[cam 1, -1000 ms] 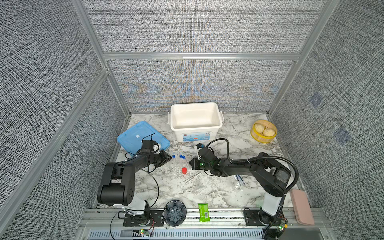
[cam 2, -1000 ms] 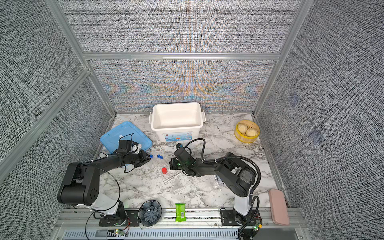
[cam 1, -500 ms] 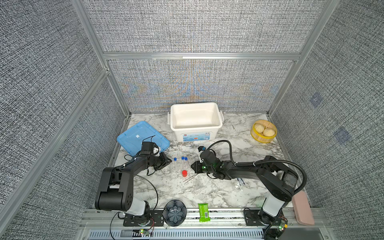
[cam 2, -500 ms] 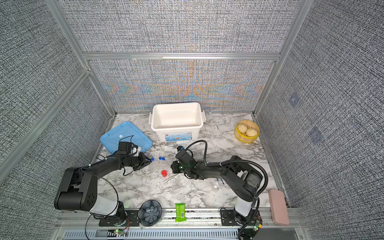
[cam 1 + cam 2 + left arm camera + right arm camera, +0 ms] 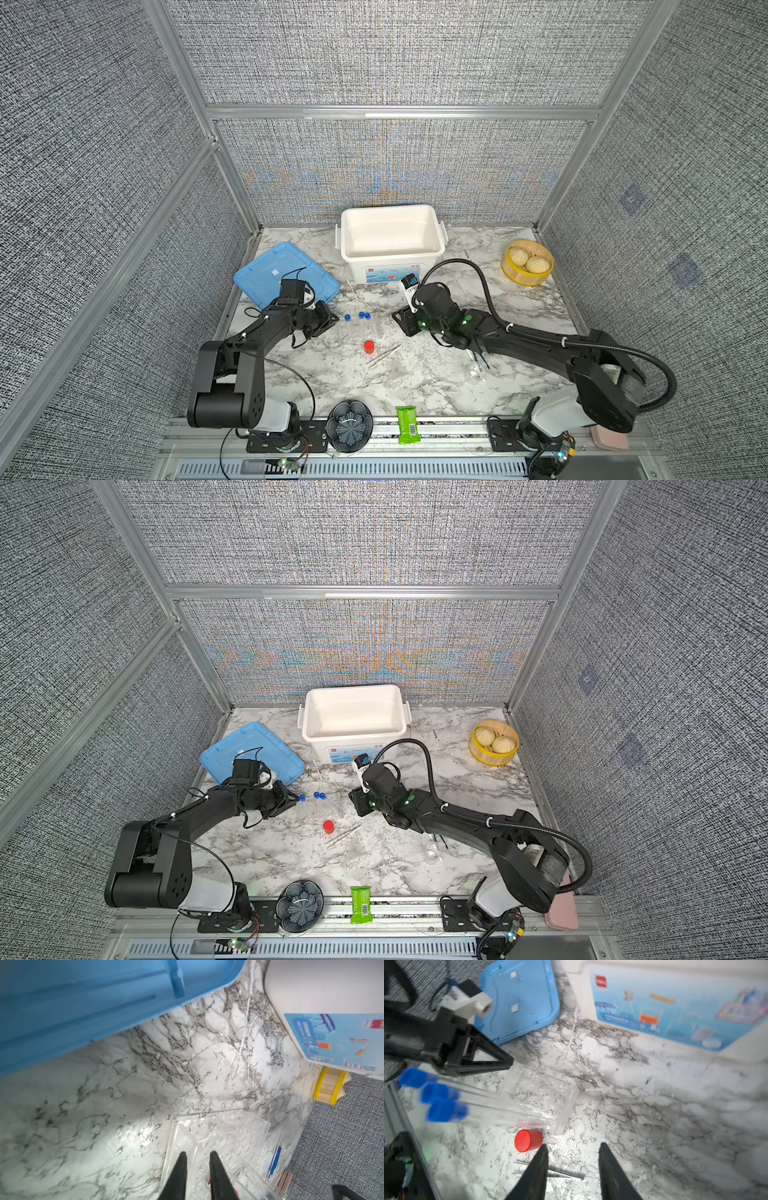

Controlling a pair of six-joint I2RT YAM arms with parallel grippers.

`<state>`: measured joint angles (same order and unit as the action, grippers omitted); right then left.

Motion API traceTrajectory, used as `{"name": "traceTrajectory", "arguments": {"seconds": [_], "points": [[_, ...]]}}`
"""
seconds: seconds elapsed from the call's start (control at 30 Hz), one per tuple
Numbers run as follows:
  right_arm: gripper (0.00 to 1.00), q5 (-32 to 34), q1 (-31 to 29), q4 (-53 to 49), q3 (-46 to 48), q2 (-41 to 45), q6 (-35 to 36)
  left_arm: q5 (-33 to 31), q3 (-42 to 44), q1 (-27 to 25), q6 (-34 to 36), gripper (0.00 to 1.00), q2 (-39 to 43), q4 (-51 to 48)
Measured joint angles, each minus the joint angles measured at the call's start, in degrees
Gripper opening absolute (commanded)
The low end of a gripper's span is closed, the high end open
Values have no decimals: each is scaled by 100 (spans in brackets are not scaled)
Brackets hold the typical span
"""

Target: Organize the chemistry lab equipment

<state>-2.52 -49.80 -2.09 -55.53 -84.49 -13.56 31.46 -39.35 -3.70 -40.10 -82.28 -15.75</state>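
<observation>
The left pincer [image 5: 330, 322] reaches low over the marble-patterned bench [image 5: 415, 386], in front of the flat light-blue plastic lid [image 5: 270, 274]. In the left wrist view its fingers [image 5: 182, 1159] stand narrow, with a wall of a clear plastic rack [image 5: 228, 1138] between them, so it seems to grip this rack. The three slender clear blue-capped tubes [image 5: 357, 326] stand in the rack, close together, between the two pincers and in front of the white plastic box [image 5: 390, 262].

The right pincer [image 5: 572, 1147] is wide and holds nothing; between its fingers only the bench and the end of the silver tweezers show. It hangs near the rack, apart from it. The small red-capped vial [image 5: 369, 346] stands on the bench just beside the rack. The silver tweezers [image 5: 384, 355] lie flat on the bench near the vial, and in the right wrist view they pass under the pincer's fingers. The dark blue tweezers [image 5: 482, 361] lie partly under the right arm, and the small clear glass piece [image 5: 476, 374] rests just beside them on the bench.
</observation>
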Motion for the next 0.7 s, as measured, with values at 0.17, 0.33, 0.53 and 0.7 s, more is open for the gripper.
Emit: {"name": "traceTrajectory", "arguments": {"seconds": [0.17,0.33,0.53,0.7], "points": [[54,-894,22,-509,-481,142,1620,-46,-131,68,-2,24,170,-184],[70,-1860,63,-507,-282,256,3036,-74,-223,138,-7,25,267,-313],[68,-2592,66,-109,-190,-144,3965,-109,-339,238,0,26,514,-605],[66,-2651,70,195,-693,-662,4133,-179,-354,369,0,26,817,-813]]}}
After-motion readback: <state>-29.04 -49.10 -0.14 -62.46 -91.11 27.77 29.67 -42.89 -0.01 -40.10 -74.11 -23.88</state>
